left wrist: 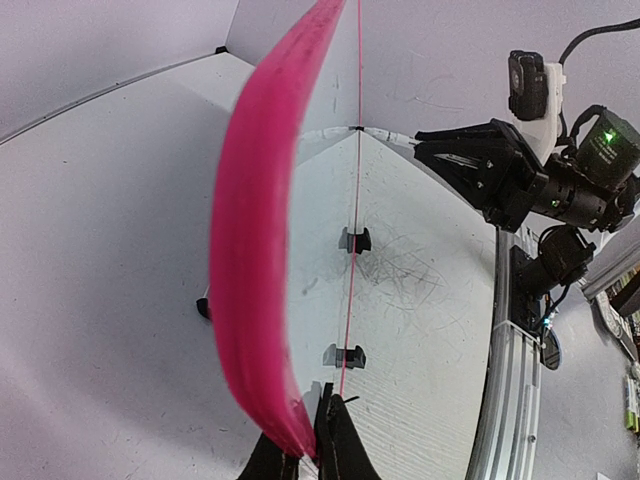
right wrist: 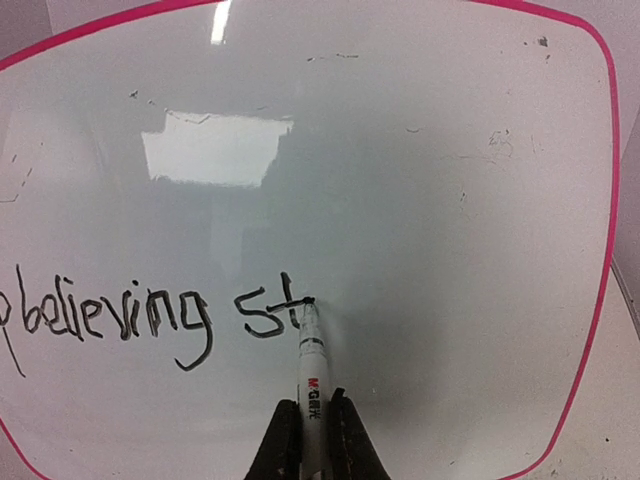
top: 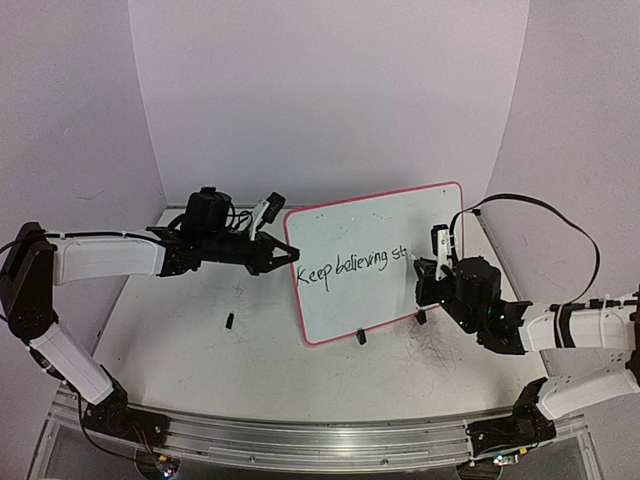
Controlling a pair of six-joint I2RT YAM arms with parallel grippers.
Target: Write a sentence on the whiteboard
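The whiteboard (top: 390, 225) stands tilted up on black clips, white with a pink rim. My left gripper (top: 283, 255) is shut on its left edge; in the left wrist view the pink rim (left wrist: 250, 250) runs up from my gripper (left wrist: 305, 450). The sentence (top: 350, 268) reads "Keep believing st". My right gripper (top: 432, 272) is shut on a white marker (right wrist: 311, 385). The marker's tip touches the board at the end of the crossbar of the "t" (right wrist: 290, 312). In the right wrist view my gripper (right wrist: 312, 425) holds the marker upright between both fingers.
A small black piece (top: 230, 321) lies on the table left of the board. Black clips (top: 361, 337) hold the board's lower edge. Faint grey scribbles (top: 440, 345) mark the tabletop on the right. The metal rail (top: 300, 440) runs along the near edge.
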